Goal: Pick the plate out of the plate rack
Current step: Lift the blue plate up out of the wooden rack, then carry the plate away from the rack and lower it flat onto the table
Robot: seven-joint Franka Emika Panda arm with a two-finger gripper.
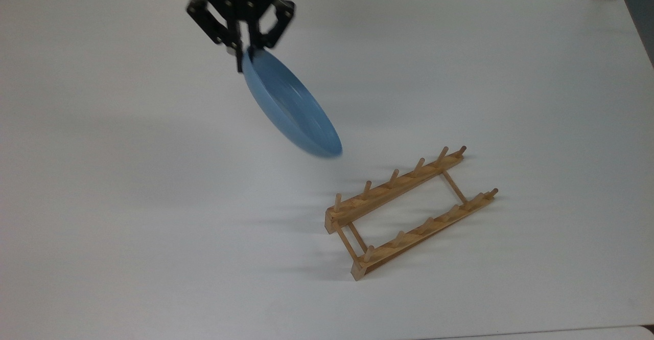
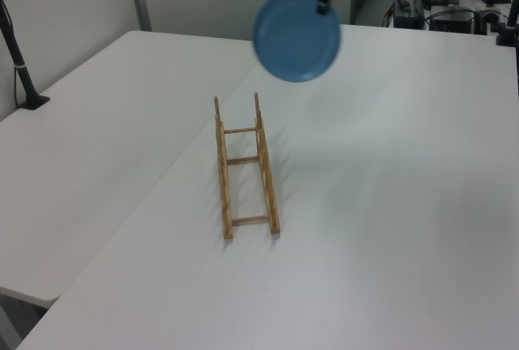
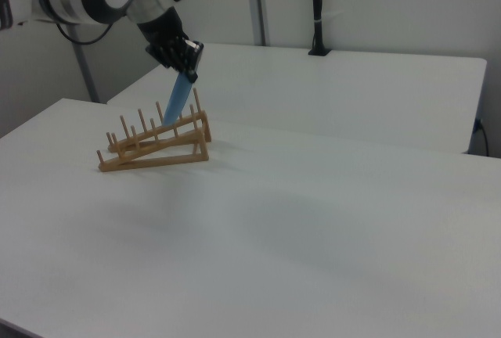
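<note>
Blue plate (image 1: 288, 106) up in the air, tilted, hanging by its top edge. Pinched at the rim by the black gripper (image 1: 240, 53), fingers closed tight on it. Well apart from the wooden plate rack (image 1: 409, 212), up and toward the top view's left. Nothing between the rack's pegs. Rack flat on the white desk (image 1: 127, 176), with soft grey shadows on the desk beside it.

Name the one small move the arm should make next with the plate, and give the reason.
Probably carry it sideways, away from the plate rack, and begin lowering toward bare table. The claw grips the plate by its rim, hanging tilted in the air and clear of the pegs.
</note>
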